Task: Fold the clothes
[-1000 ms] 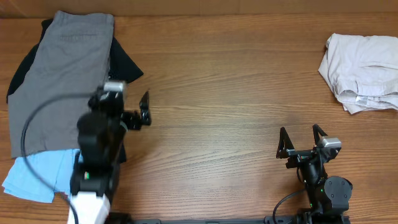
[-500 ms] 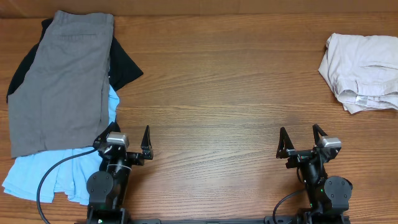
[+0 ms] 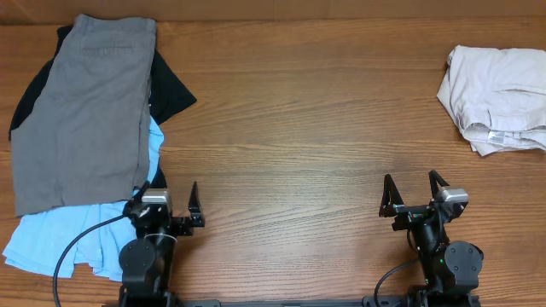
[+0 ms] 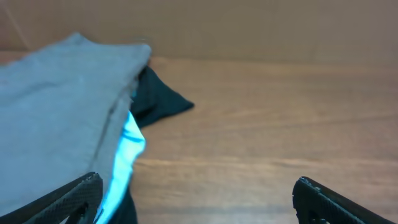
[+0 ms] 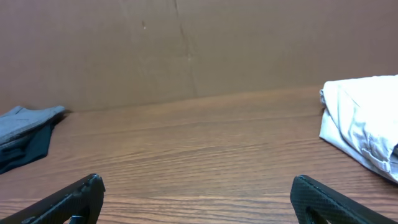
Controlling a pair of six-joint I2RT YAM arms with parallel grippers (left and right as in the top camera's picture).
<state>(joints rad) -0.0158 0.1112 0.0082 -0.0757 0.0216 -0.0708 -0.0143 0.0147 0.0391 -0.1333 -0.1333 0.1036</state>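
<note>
Beige shorts (image 3: 499, 98) | crumpled, far right | well apart from right jaws

On the table (image 3: 299, 128), the top shorts (image 3: 81, 111) lie left of and behind the left gripper (image 3: 168, 194), resting on the lower shorts (image 3: 60, 243), whose near part reaches just beside it, and on a third garment (image 3: 175, 92) poking out behind it. The right gripper (image 3: 411, 184) sits level to its right; the bundled shorts (image 3: 499, 94) lie far right, behind, well apart

There are 1 grey shorts (image 3: 81, 111), 1 light-blue shorts (image 3: 60, 239), 1 black garment (image 3: 171, 89), 1 beige shorts (image 3: 499, 89), 2 claws (image 3: 168, 189) (image 3: 410, 179).
</note>
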